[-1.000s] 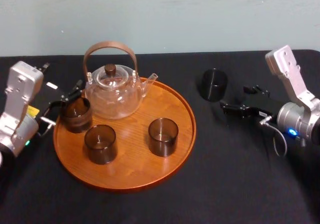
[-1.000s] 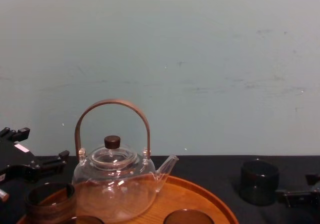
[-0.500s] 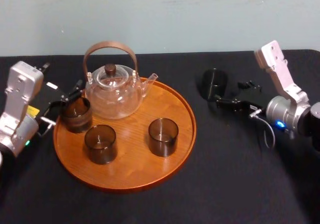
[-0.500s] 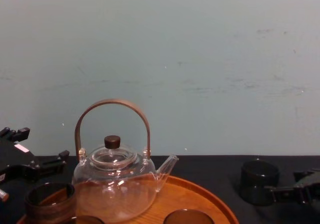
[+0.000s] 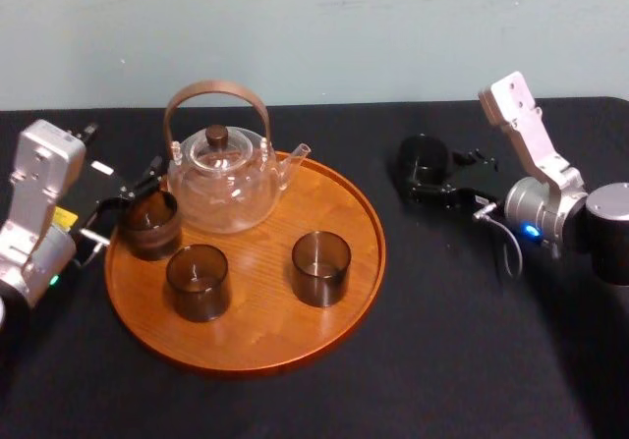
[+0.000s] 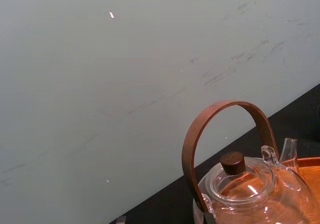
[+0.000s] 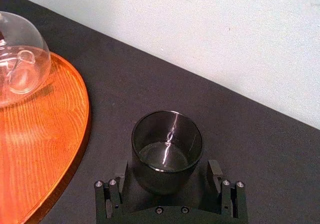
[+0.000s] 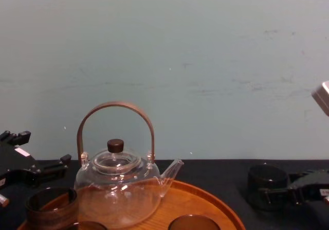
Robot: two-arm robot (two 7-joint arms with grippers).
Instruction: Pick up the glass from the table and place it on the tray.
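Where a second ago it hung short, the right claw (image 7: 167, 178) now straddles the glass (image 7: 167, 144), spread wide and gripping nothing. That glass stands on the table (image 7: 280, 149) beside the tray (image 7: 50, 114), so closing looks next. The left claw (image 5: 123, 203) waits at the tray's left rim.

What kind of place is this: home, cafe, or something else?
Probably a robot lab bench, not a home: a plain black table, a bare pale wall, and the right gripper open around a glass.
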